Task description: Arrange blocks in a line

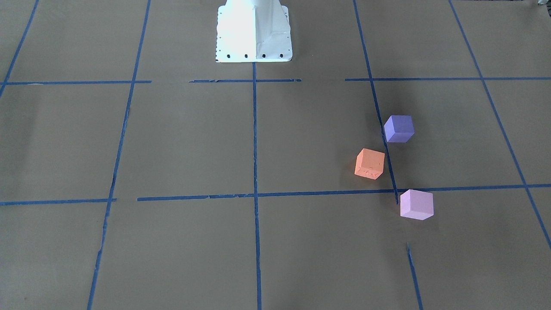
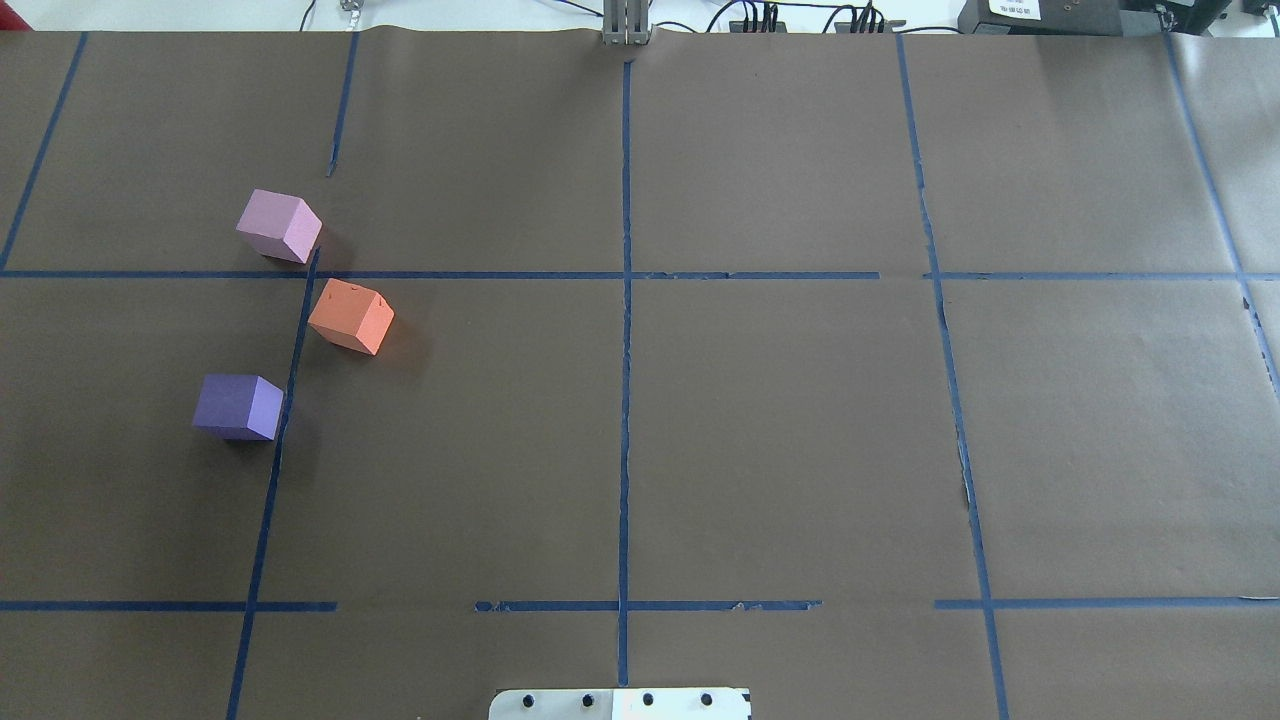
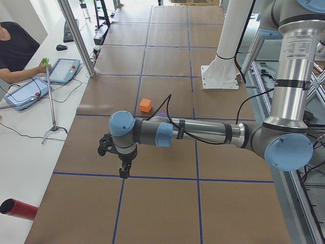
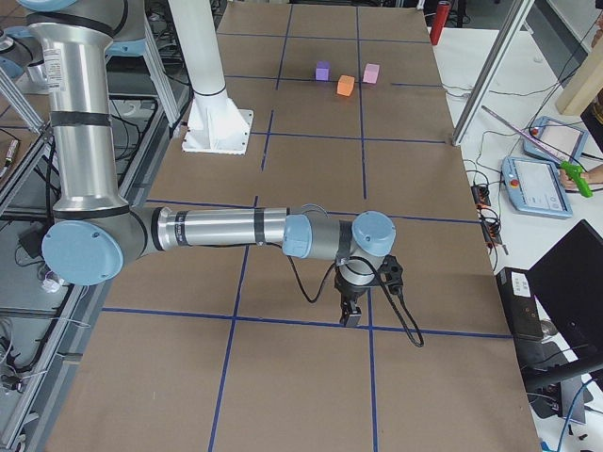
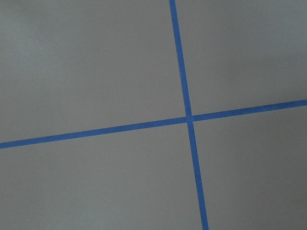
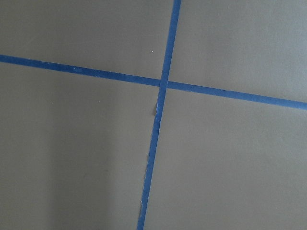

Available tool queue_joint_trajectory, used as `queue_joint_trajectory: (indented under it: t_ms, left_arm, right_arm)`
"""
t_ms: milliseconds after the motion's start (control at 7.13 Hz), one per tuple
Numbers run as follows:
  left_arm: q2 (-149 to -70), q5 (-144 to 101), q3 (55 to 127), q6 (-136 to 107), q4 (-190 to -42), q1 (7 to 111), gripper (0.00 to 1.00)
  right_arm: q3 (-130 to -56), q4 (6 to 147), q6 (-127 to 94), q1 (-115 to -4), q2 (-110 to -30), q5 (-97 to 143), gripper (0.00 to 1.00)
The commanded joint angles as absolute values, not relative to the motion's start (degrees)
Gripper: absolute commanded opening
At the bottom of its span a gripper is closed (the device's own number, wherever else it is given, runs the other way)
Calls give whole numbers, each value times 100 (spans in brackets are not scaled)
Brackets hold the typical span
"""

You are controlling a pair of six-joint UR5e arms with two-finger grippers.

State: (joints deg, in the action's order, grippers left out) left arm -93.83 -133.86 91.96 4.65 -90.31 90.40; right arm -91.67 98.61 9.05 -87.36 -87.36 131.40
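1. brown paper-covered table (image 2: 780, 430) with a blue tape (image 2: 625, 400) grid carries all three blocks on the robot's left half, in a loose bent row running away from the robot.
2. pink-lilac block (image 2: 279, 226) is farthest out, just past a cross line of tape, beside a crossing.
3. orange block (image 2: 351, 316) is in the middle, just on the centre side of the long tape line, offset from the other two.
4. blue-purple block (image 2: 238, 406) is nearest the robot, on the outer side of that same line, with its edge at the tape.
5. no block touches another.
6. left gripper (image 3: 123, 173) hangs pointing down over a tape line on an arm stretched out level, apart from the blocks toward the table's left end. it shows only in a side view, so i cannot tell its finger spacing.
7. right gripper (image 4: 350, 317) has the same pose at the opposite end, well apart from the blocks. i cannot tell its spacing either.
8. both wrist views show only paper and a tape crossing.
9. white base (image 1: 254, 32) stands at the robot-side edge, mid-width.
10. operator (image 3: 15, 48) sits at a side desk.
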Motion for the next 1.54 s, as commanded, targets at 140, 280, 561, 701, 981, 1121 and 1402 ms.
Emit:
queue_joint_trajectory:
  t_ms: [140,280,561,701,981,1121,1402]
  left_arm:
    - [-9492,-13491,10262,-327,-9044,8003,100]
    - [-9701,-13474,10509,-708,-9035,7493,100]
    - [-10141,-13053,10878,-1177,-8765,6770,100]
    - [-10308,-13017,10890,-1317,-8684,6602,100]
    - [-10467,-13017,10820,-2089,-8736,6076,100]
    - [-10616,-13008,10637,-2301,-8745,5812,100]
    - [-11029,-12990,10240,-2678,-8745,5600,100]
  right_arm:
    - [-9167,9861,905,-8736,-8736,13140,100]
    - [-9167,9861,905,-8736,-8736,13140,100]
    - [-9176,9861,905,-8736,-8736,13140,100]
    - [-9167,9861,905,-8736,-8736,13140,100]
    - [-9167,9861,905,-8736,-8736,13140,100]
    - [-9167,9861,905,-8736,-8736,13140,100]
    - [-9167,9861,905,-8736,-8736,13140,100]
